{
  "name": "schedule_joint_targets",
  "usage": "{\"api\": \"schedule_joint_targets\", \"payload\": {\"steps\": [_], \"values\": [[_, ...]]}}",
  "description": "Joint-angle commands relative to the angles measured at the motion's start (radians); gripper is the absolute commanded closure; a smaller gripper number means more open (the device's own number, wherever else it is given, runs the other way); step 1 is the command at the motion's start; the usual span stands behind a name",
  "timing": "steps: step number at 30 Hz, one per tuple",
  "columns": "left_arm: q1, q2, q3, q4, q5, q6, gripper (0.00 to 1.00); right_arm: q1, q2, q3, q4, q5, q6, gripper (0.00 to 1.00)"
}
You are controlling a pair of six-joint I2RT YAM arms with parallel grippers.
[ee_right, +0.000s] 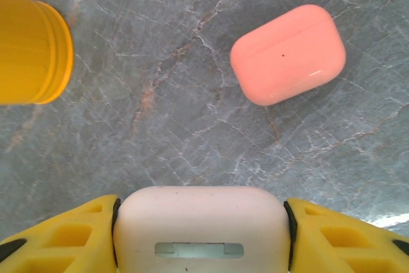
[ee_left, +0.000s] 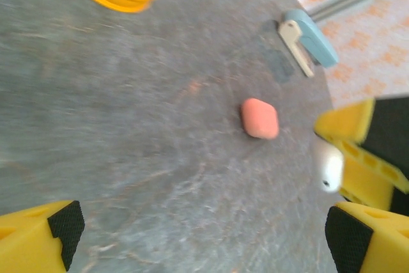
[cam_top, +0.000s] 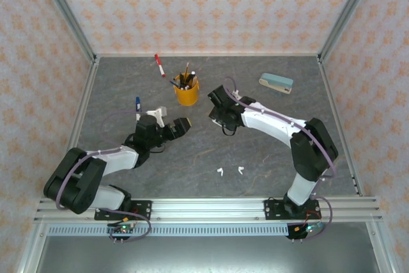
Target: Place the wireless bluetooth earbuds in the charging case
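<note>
The right tool (ee_right: pixel 201 223) pinches the white case (ee_left: pixel 330 164) over mid-desk (cam_top: pixel 268 158). The left tool (ee_left: pixel 204 238) is spread wide, holding nothing. The pink case (ee_right: pixel 287 54) lies on bare desk just ahead of both. Two white earbuds (cam_top: pixel 219 172) lie close to the near edge with open room around them. The cup (cam_top: pixel 186 91) stands farther back.

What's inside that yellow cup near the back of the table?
Several pens and pencils stand in the yellow plastic cup, tips poking above its rim. Its wall hides their lower ends and the bottom.
</note>
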Motion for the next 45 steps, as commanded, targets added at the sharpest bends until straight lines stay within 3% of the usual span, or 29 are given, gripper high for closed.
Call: {"api": "schedule_joint_targets", "payload": {"steps": [1, 6, 13, 45], "values": [[-0.074, 0.049, -0.011, 0.279, -0.072, -0.015, 0.01, -0.015, -0.039, -0.009, 0.065, -0.044, 0.05, 0.46], [-0.18, 0.152, 0.002, 0.463, -0.149, -0.023, 0.08, -0.037, -0.041, -0.017, 0.115, -0.1, 0.091, 0.46], [-0.247, 0.227, 0.063, 0.522, -0.209, -0.024, 0.19, -0.063, -0.045, -0.034, 0.167, -0.159, 0.144, 0.46], [-0.263, 0.436, 0.215, 0.589, -0.228, -0.05, 0.44, -0.077, -0.056, -0.073, 0.231, -0.247, 0.199, 0.46]]}}
